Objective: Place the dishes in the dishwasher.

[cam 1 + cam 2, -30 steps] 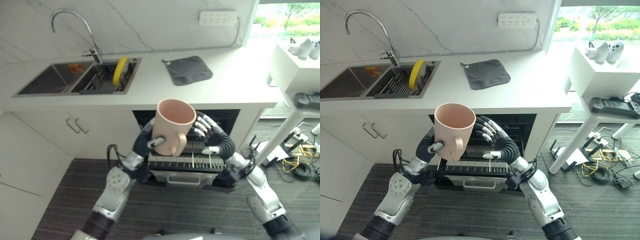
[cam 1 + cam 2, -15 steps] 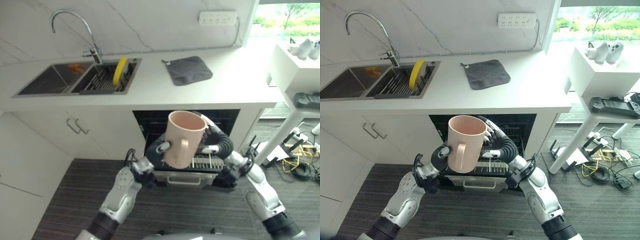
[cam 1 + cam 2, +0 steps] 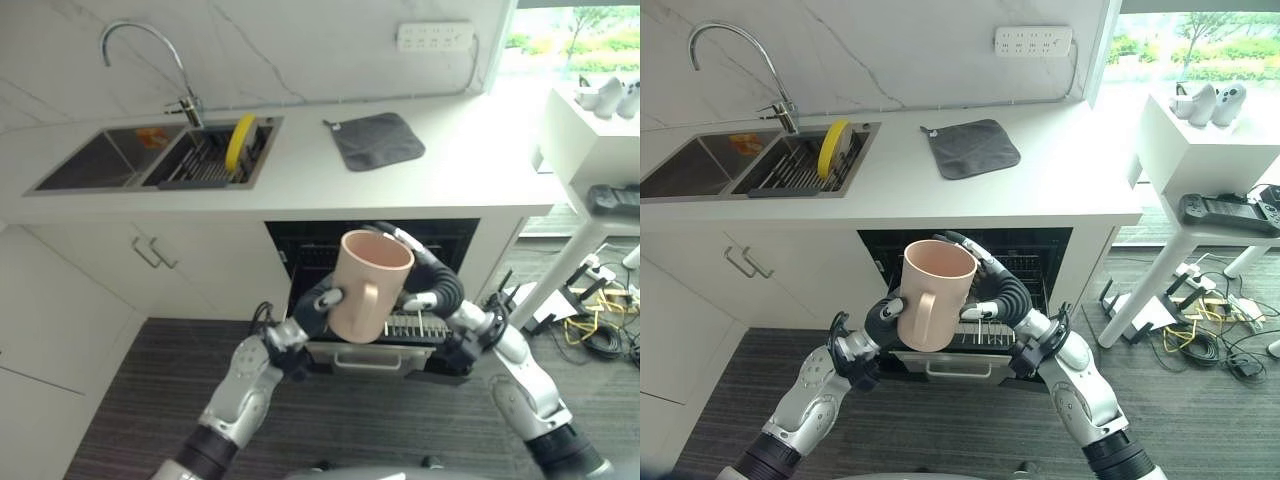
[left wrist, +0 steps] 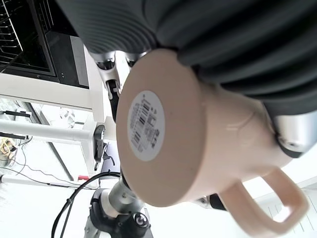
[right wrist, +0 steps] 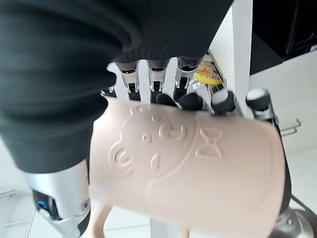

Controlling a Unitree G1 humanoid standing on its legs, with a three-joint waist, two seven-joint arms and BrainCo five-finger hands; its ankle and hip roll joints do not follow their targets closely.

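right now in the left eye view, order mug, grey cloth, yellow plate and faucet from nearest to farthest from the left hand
1. mug, held in the left hand
2. grey cloth, on the counter
3. yellow plate, in the sink rack, up left
4. faucet, far back left

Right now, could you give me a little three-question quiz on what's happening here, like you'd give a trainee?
1. True or false: the mug stands on the counter.
2. Which robot hand touches the mug: A) left robot hand only, B) right robot hand only, C) both?
3. Fill in: the yellow plate stands in the ____.

Key:
1. False; it is held up in front of the open dishwasher.
2. C
3. sink
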